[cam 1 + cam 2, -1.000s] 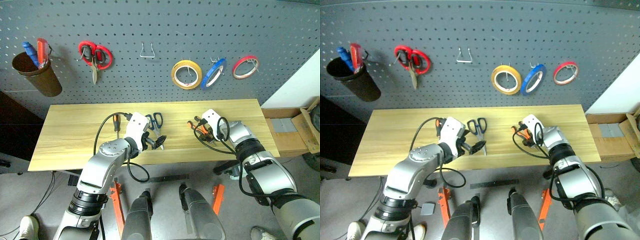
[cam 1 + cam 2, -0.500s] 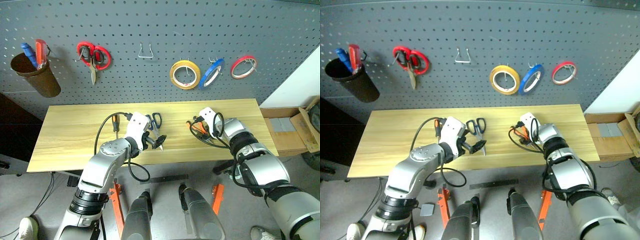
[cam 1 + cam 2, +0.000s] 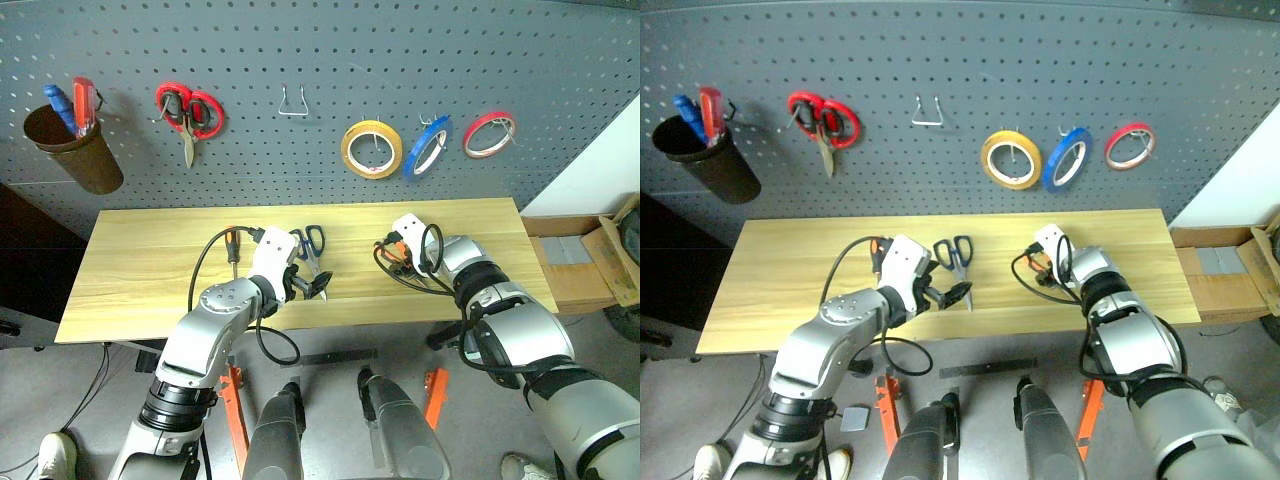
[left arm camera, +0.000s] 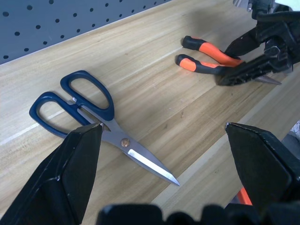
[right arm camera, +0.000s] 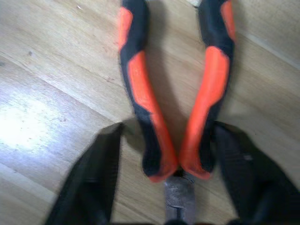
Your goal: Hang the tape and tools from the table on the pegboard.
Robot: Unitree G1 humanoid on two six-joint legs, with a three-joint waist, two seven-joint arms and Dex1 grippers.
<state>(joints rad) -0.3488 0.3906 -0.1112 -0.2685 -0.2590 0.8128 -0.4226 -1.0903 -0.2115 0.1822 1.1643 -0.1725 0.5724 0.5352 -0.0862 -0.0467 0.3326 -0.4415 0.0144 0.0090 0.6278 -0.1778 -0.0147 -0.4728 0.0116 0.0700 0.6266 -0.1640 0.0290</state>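
A: Step in hand, as judged: the pliers (image 5: 173,98) are being taken up from the table (image 3: 150,270). The right tool (image 5: 171,173) is set over them at the pivot end, one finger on each outer side of the orange-and-black handles, which splay away from it. The fingers are partly apart, not yet seen pressed on the handles; no firm grip can be read.

B: And the left tool (image 4: 159,164)?

A: Spread wide, nothing between the fingers. It hangs over the near part of the table, with the blue-handled scissors (image 4: 89,122) lying flat just ahead of it, blades toward the table's front edge.

B: Rest of the task's things?

A: The slim screwdriver (image 3: 232,246) lies on the table beside the left arm's cable. The blue tape (image 3: 428,145) is already on a peg of the pegboard (image 3: 320,50), between the yellow roll (image 3: 372,149) and the red roll (image 3: 489,134). So roughly one item of four is hung, by this reading.

B: What is called for next?

A: Probably a full closing on the pliers near the joint, then a lift. The bare wire hook (image 3: 292,103) between the red scissors (image 3: 188,112) and the yellow roll looks the likely target. The splayed handles would have to be dropped over it, one on each side.

B: Risk?

A: A pinch this close to the pivot may let the handles swing on the lift.
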